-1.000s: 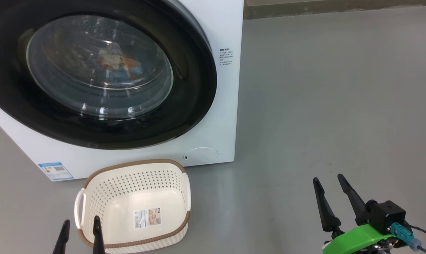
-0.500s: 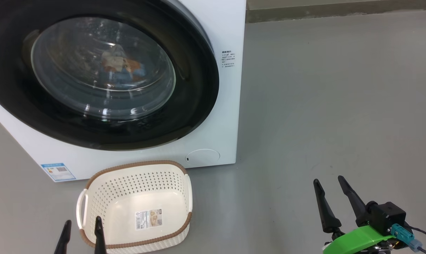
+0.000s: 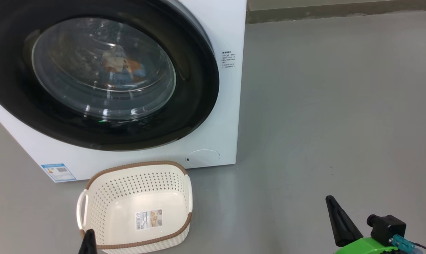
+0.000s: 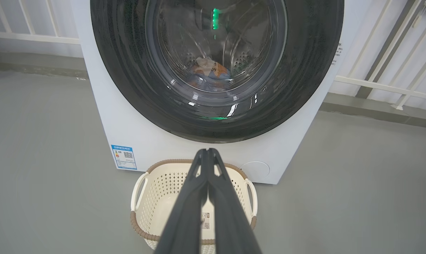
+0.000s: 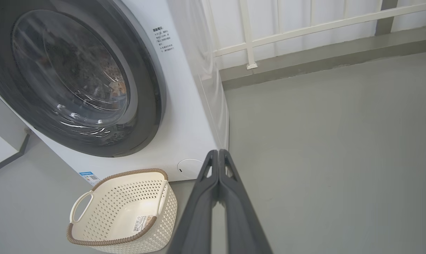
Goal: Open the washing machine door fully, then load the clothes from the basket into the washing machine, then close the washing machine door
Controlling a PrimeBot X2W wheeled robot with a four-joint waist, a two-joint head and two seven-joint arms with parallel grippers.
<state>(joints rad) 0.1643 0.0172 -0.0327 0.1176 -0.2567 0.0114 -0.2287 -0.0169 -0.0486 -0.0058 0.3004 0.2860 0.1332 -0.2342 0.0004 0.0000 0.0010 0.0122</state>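
Note:
The white washing machine (image 3: 220, 116) stands with its black-ringed glass door (image 3: 195, 88) closed flat against the front. Through the glass the clothes (image 3: 123, 67) lie in the drum, blue and orange-brown with a pale piece, also clear in the left wrist view (image 4: 209, 72). The cream basket (image 3: 135, 208) sits on the floor in front, holding just its paper label. My left gripper (image 4: 207, 151) is shut and empty, hovering over the basket's near rim. My right gripper (image 5: 218, 152) is shut and empty, low over bare floor to the right of the machine.
Grey floor (image 3: 322, 106) spreads wide to the right of the machine. A white railing (image 5: 304, 28) on a low grey kerb runs behind. A blue sticker (image 3: 56, 171) and a round service flap (image 3: 202, 157) mark the machine's lower front.
Both grippers have snapped shut from wide open and sunk lower in the head view. The door, basket and clothes have stayed put.

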